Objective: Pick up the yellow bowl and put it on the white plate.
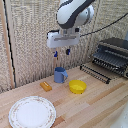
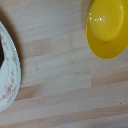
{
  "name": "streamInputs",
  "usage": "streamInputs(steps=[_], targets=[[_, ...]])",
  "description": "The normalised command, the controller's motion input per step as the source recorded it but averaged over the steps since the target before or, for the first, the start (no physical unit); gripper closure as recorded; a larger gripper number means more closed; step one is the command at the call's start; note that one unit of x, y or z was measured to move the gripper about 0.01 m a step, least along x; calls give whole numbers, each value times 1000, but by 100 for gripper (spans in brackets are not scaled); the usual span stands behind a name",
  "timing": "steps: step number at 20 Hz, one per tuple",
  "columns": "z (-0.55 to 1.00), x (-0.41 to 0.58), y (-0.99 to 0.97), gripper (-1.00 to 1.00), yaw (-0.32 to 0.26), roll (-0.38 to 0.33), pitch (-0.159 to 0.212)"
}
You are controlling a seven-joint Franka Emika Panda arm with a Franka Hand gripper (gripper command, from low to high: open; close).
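The claw was held open and empty, high above the table, to the left of the yellow bowl. The blue mug beside the bowl could be bumped if the claw were lowered crookedly.

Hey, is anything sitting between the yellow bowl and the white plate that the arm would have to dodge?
Nothing visible does. Bare wood lies between the yellow bowl and the white plate. The orange block and blue mug sit farther back, off that line. The gripper hangs above the table.
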Motion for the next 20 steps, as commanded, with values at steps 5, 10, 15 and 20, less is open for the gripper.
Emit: streamInputs(steps=[5, 10, 15, 20], targets=[[-295, -250, -568, -100, -75, 48, 12], [-304, -201, -729, -100, -88, 77, 0], [-347, -153, -751, -100, -11, 59, 0], [-397, -95, -600, -100, 0, 33, 0]])
